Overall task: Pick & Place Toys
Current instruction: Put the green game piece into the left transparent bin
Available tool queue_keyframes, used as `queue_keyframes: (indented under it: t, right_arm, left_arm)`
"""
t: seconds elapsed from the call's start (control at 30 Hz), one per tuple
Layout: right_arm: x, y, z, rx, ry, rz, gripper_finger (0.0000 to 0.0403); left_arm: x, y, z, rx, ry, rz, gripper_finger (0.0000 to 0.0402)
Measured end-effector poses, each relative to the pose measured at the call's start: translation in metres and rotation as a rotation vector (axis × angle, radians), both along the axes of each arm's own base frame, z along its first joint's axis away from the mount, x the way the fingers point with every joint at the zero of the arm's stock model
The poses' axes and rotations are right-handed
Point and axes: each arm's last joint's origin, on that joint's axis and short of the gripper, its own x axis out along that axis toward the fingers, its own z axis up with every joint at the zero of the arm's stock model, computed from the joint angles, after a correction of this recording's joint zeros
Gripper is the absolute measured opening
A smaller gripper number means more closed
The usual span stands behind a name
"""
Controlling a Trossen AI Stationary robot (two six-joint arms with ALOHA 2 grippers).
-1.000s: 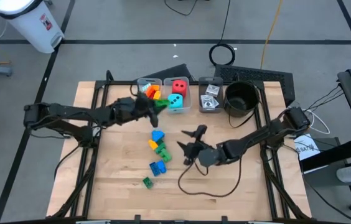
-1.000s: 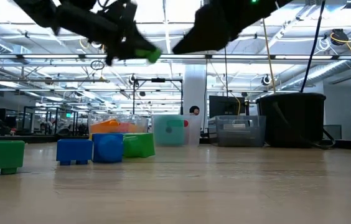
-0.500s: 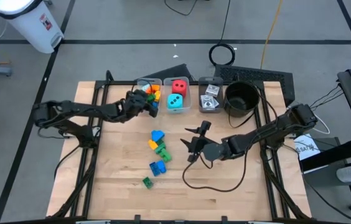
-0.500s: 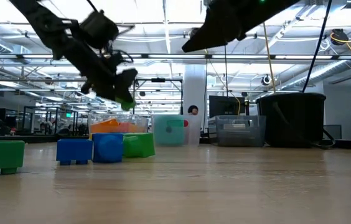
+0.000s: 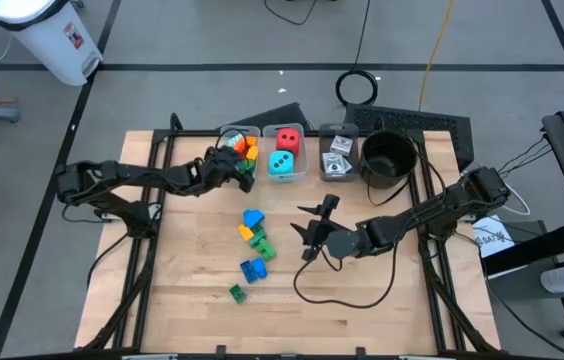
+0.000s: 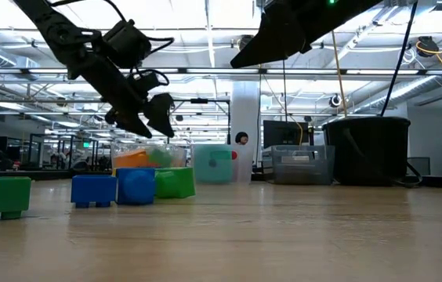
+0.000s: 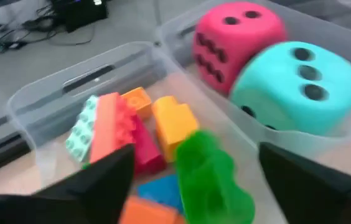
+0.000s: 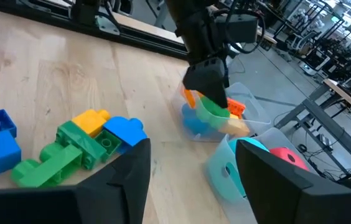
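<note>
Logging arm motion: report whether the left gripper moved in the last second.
Yes. The left gripper moved toward the table's far edge, over the clear bin of bricks.

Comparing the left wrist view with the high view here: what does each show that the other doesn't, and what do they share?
Only the left wrist view shows a green brick just beyond the open left gripper, over the bricks in the clear bin.

Only the high view shows the loose bricks on the table, the right gripper over the table's middle, the card bin and the black pot.

Both show the brick bin, the red die and the teal die.
</note>
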Motion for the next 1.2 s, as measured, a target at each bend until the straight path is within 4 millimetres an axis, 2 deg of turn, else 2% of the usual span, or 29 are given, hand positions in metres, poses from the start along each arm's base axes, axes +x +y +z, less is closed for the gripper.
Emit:
queue_keyframes:
  t: [0.03,0.1,0.2,0.33,0.5,0.63,0.73,0.83,0.93,1.03,1.2]
  right_arm:
    - [0.0,0.0,0.0,0.0,0.0,0.0,0.0206]
    - [0.0,0.0,0.0,-0.001,0.0,0.0,0.0207]
    - [0.0,0.0,0.0,0.0,0.0,0.0,0.0206]
    - [0.0,0.0,0.0,0.023,-0.014,-0.008,0.0204]
    - [0.0,0.0,0.0,0.057,-0.034,-0.018,0.0209]
    - [0.002,0.002,-0.001,0.184,-0.045,0.086,0.0212]
    - [0.013,0.002,-0.005,0.328,-0.092,0.197,0.0208]
    - [0.027,0.001,-0.019,0.4,-0.131,0.28,0.0201]
    - [0.044,-0.003,-0.042,0.426,-0.173,0.33,0.0191]
    - [0.056,-0.01,-0.067,0.432,-0.151,0.341,0.0179]
    - [0.08,-0.022,-0.095,0.447,-0.087,0.357,0.0162]
  left_arm:
    - [0.0,-0.001,0.001,0.003,0.003,-0.026,0.0367]
    - [-0.001,-0.001,0.004,0.01,0.005,-0.052,0.0387]
    - [-0.005,-0.003,0.013,0.026,-0.003,-0.072,0.0365]
    - [-0.016,-0.009,0.036,0.031,-0.053,-0.091,0.0329]
    - [-0.037,-0.027,0.061,-0.045,-0.126,-0.262,0.0302]
    - [-0.049,-0.045,0.074,-0.068,-0.189,-0.386,0.0292]
    - [-0.053,-0.059,0.071,-0.065,-0.219,-0.443,0.0291]
    - [-0.053,-0.068,0.063,-0.068,-0.231,-0.477,0.0295]
    - [-0.052,-0.071,0.058,-0.057,-0.264,-0.498,0.0295]
    - [-0.051,-0.071,0.058,-0.05,-0.272,-0.491,0.0292]
    - [-0.051,-0.07,0.059,-0.022,-0.279,-0.446,0.0291]
